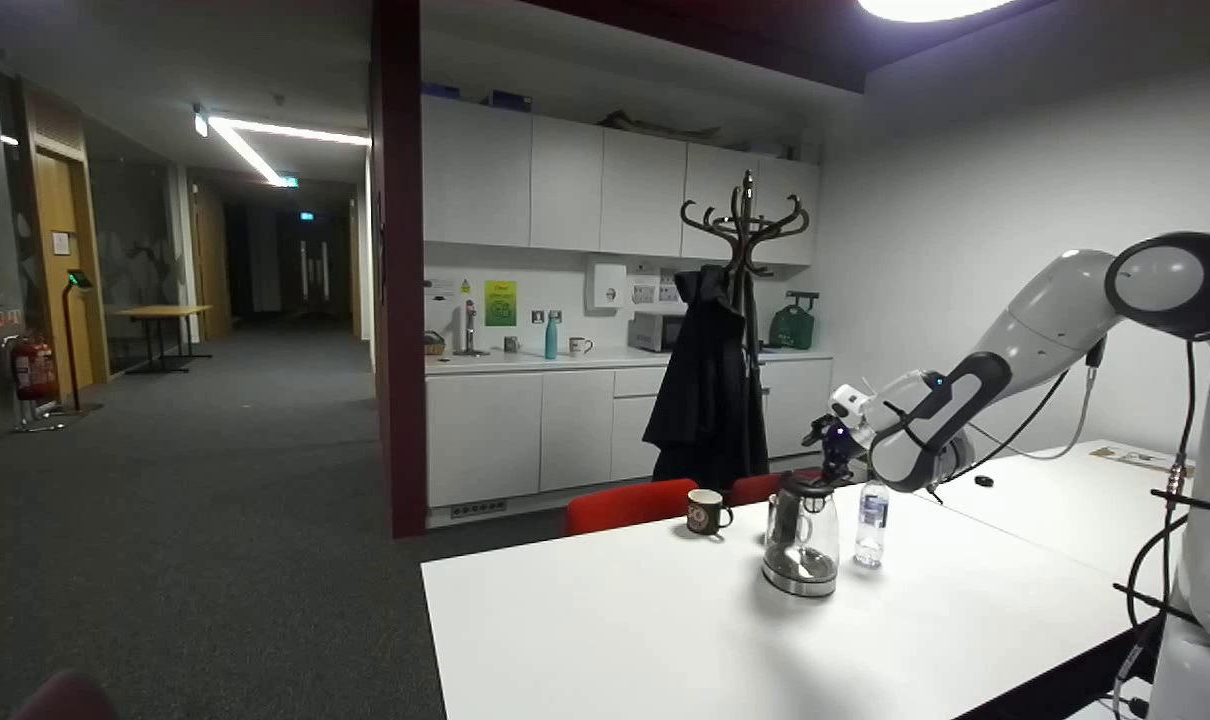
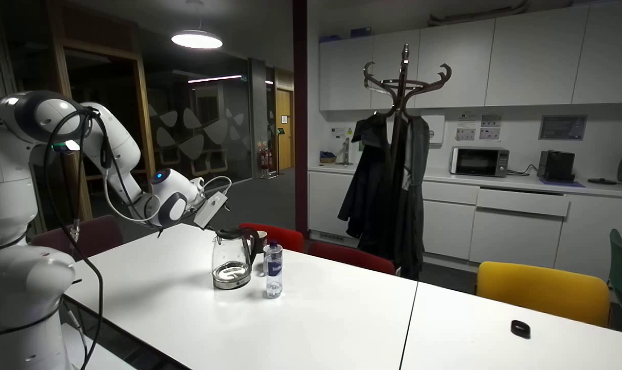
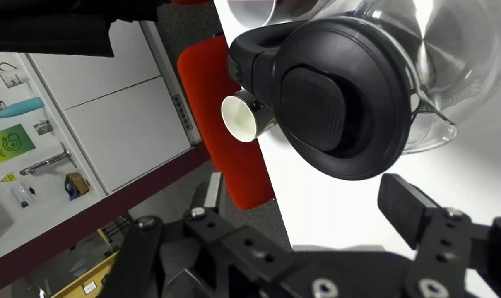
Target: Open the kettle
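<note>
Kettle (image 1: 803,548), one: clear glass body, shiny metal base, black top. Upright on the white table (image 1: 585,630); I see it in both exterior views and, cropped, from the wrist.
Lid (image 3: 312,109): black, round, with an inset panel; seated on the kettle.
Handle (image 3: 244,58): black, curved, at the kettle's side.
End effector: my gripper (image 3: 302,181), fingers (image 3: 399,203) standing wide apart, close to the kettle's top. Whether either finger touches the lid, I cannot tell.
Arm (image 1: 1055,300), white with dark joints: extends over the table from the picture's right edge in an exterior view.
Dark mug (image 1: 705,513), one: pale inside, upright, near the kettle and near the table's edge.
Second mug (image 3: 252,10), one: white inside, near the kettle, cut off by the upper edge of my wrist view.
Bottle (image 2: 274,271), one: clear, dark cap, blue label, upright, near the kettle.
Small black object (image 2: 520,329), one: on the table, well apart from the kettle; too small for me to name.
Red chair (image 1: 630,505): just beyond the table's edge, by the dark mug.
Yellow chair (image 2: 543,293): along the same side, well apart from the kettle.
Coat stand (image 2: 404,77), one: dark coats (image 2: 375,180) hung on it.
Microwave (image 2: 478,162), one: on the counter (image 2: 429,176) along the wall.
</note>
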